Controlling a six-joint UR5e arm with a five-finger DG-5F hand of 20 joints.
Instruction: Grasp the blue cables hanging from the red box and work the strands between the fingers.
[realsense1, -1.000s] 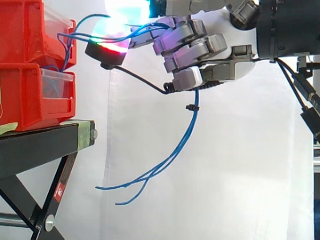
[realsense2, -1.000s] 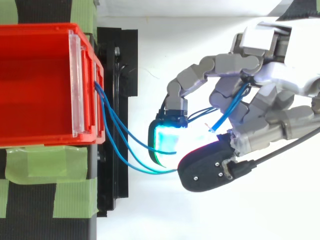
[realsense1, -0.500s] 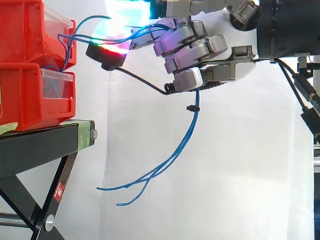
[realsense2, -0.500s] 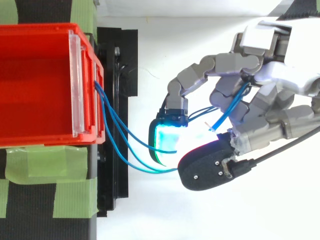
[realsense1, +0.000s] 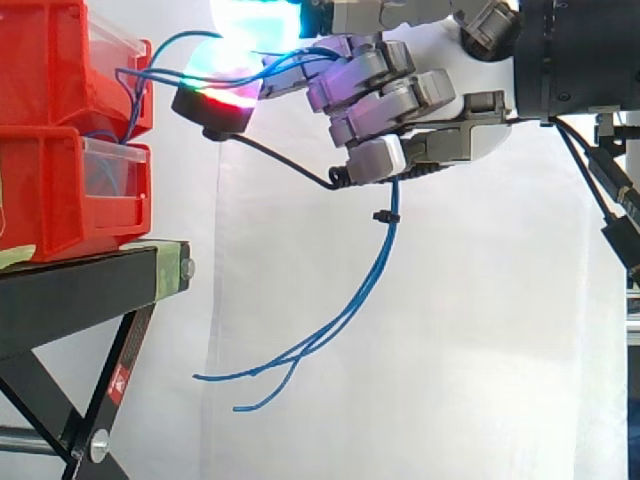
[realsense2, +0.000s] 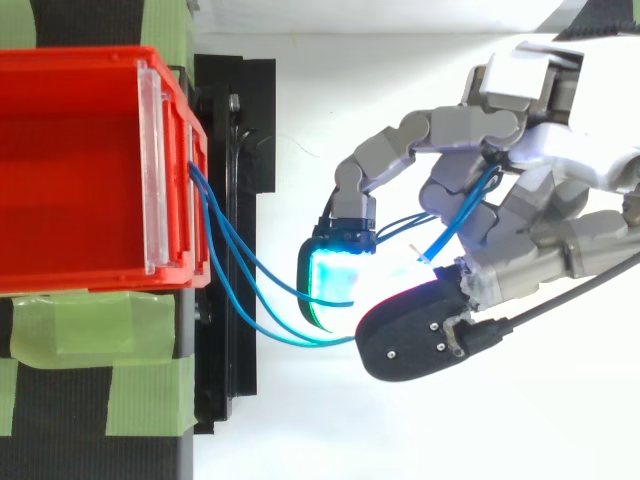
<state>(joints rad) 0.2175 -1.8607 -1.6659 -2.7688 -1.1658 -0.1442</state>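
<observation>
Blue cables (realsense1: 386, 240) leave the front of the red box (realsense1: 50, 60), which sits on a lower bin (realsense1: 60, 190), and run sideways to the hand (realsense1: 430, 110). The hand hovers level with the box and clear of its front. Its fingers (realsense2: 400, 150) are curled and clamped on the strands. From above, one strand passes between two curled fingers, and others arc from the box's front lip to the glowing pads. Under the hand the cables drop in a loose bundle and sweep back toward the box. Their free ends hang in the air, lower than the top of the black worktop (realsense1: 90, 290) that carries the box. Green tape (realsense2: 90, 330) lies on the worktop beside the box.
</observation>
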